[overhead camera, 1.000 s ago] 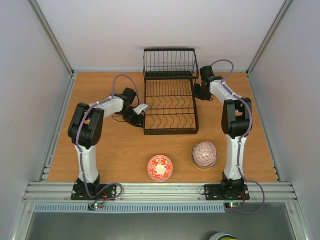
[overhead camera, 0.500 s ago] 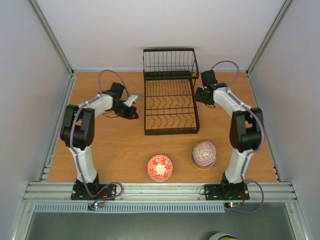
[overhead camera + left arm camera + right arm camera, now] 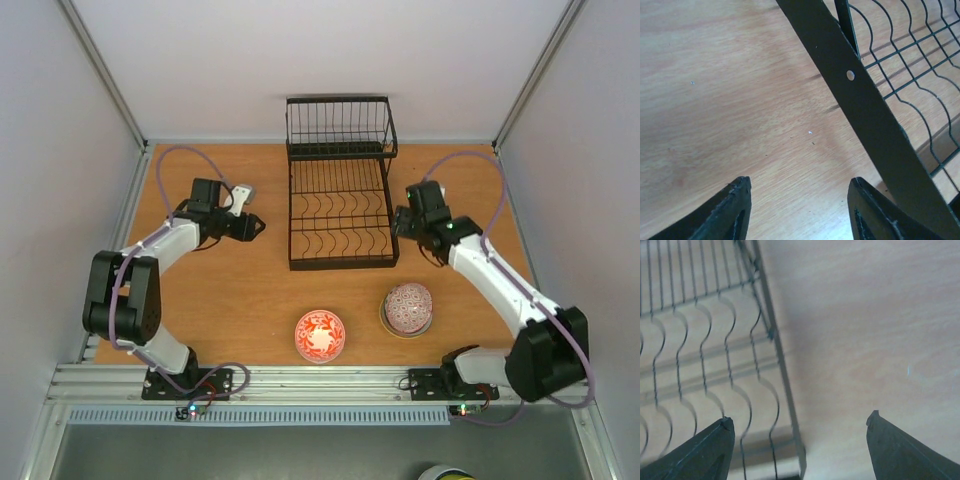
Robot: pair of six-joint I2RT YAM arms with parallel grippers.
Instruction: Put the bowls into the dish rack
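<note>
The black wire dish rack [image 3: 340, 210] stands at the middle of the table, with no bowl in it. A red-patterned bowl [image 3: 320, 335] sits upright near the front edge. To its right, a pink-patterned bowl [image 3: 408, 304] lies dome-up on a cream bowl [image 3: 388, 325]. My left gripper [image 3: 254, 226] is open just left of the rack. In the left wrist view its open gripper [image 3: 799, 187] hangs over bare wood beside the rack's frame [image 3: 860, 100]. My right gripper [image 3: 399, 222] is open at the rack's right side. In the right wrist view that gripper [image 3: 800, 419] straddles the rack's edge wire [image 3: 782, 370].
Metal rails [image 3: 320, 382] run along the near edge by the arm bases. Grey walls close in the wooden table [image 3: 230, 300] on the left, right and back. The rack's taller basket section [image 3: 340, 125] is at the far end.
Both grippers have gone from shut to open. The left arm swung out to the left away from the rack. The right arm came forward along the rack's right side.
</note>
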